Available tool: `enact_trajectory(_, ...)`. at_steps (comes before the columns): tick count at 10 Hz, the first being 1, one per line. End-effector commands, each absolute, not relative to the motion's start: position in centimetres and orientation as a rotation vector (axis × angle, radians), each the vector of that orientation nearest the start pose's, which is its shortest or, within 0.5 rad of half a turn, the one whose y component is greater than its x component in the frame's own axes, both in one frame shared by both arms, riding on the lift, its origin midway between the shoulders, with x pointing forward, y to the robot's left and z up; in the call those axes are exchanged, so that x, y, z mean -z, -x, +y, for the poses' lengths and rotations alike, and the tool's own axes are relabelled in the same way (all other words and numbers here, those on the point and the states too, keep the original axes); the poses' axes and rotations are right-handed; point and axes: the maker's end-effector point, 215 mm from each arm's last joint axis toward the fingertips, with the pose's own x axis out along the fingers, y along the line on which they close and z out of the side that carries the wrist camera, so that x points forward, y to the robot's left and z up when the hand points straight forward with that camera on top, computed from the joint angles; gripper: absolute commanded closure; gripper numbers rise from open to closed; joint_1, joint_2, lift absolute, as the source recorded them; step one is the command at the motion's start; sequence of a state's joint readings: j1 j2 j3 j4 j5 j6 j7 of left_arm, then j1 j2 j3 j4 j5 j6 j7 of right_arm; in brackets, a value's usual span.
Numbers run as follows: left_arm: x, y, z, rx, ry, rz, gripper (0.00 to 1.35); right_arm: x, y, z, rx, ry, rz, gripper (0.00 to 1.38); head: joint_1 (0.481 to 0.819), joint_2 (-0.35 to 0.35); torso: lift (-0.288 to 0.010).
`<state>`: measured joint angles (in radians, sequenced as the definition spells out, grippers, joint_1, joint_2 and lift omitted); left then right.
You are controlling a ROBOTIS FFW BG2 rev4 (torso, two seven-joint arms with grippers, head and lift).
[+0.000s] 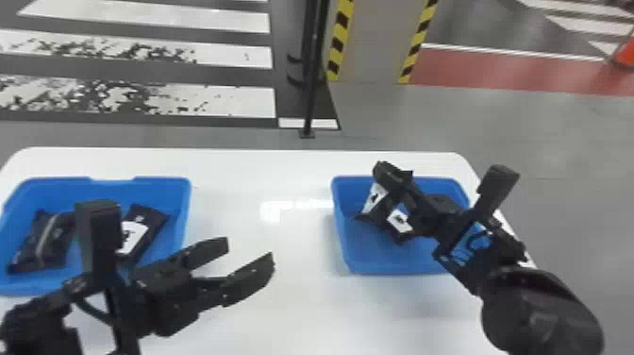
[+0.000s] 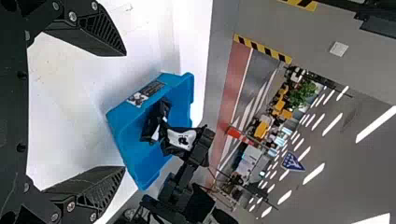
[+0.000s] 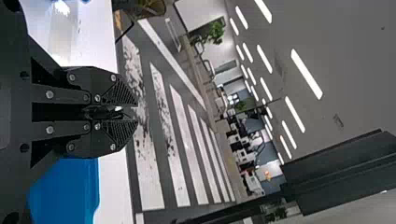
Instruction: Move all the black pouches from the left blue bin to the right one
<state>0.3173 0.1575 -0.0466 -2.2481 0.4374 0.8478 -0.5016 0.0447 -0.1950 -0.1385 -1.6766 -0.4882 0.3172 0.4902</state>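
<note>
From where I stand, a black pouch with a white printed patch (image 2: pixel 180 140) hangs from the right gripper (image 1: pixel 389 174) over the blue plastic bin on the right (image 1: pixel 394 262). The flat black fingers are drawn nearly together, pinching the pouch between them with just a thin gap left. Beneath it, inside that same bin, lies another black pouch, also with some white on it (image 2: pixel 154 119); whether the two touch, I can't tell.

Over in the left blue bin (image 1: pixel 177 236), a black pouch with a white label (image 1: pixel 141 231) leans at a slant near the right-hand wall. Dark pouches bunched together (image 1: pixel 47 240) sit on the other side, though I can't make out how many there are.

The left gripper (image 1: pixel 249 251) is spread wide with nothing between its fingers, above the table between the two bins, nearer the robot. Both bins rest well apart on a white table with rounded corners (image 1: pixel 264 165). Beyond it, a thin black pole (image 1: pixel 311 89) stands on the grey floor beside broad white crossing stripes (image 1: pixel 236 101).
</note>
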Motion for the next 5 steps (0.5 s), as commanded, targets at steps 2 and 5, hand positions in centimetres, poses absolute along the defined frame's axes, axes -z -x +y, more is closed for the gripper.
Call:
enact_trajectory(2, 35.1, -40.9, 8.1, 0.727, 0.332, 0.465, 0.18, 36.8, -58.0, -29.0, -0.314, -0.262, 0.182, 0.49, 0.695, -0.225, -0.140)
enact_trajectory(5, 35.6, -42.3, 12.5, 0.630, 0.295, 0.465, 0.18, 34.8, -55.3, -29.3, -0.276, -0.144, 0.088, 0.15, 0.695, -0.222, -0.140)
